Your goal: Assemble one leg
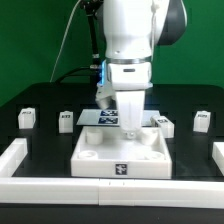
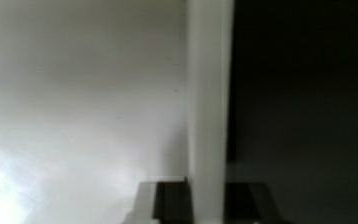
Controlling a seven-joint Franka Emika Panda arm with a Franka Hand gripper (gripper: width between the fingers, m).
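The large white tray-like part [image 1: 122, 157] lies at the table's front middle. My gripper [image 1: 130, 124] reaches down onto its far rim, just right of its middle. In the wrist view the gripper [image 2: 208, 205] straddles the tray's thin white wall [image 2: 208, 90], with a dark finger [image 2: 167, 203] tight against each side, so it is shut on the wall. Several small white legs with tags stand in a row behind the tray: two to the exterior view's left [image 1: 27, 118] [image 1: 66, 121] and two to its right [image 1: 163, 123] [image 1: 201, 122]. None is held.
The marker board [image 1: 100, 118] lies behind the tray, partly hidden by the arm. A white border wall runs along the front left [image 1: 14, 160] and front right [image 1: 216, 156] of the black table [image 1: 185, 100].
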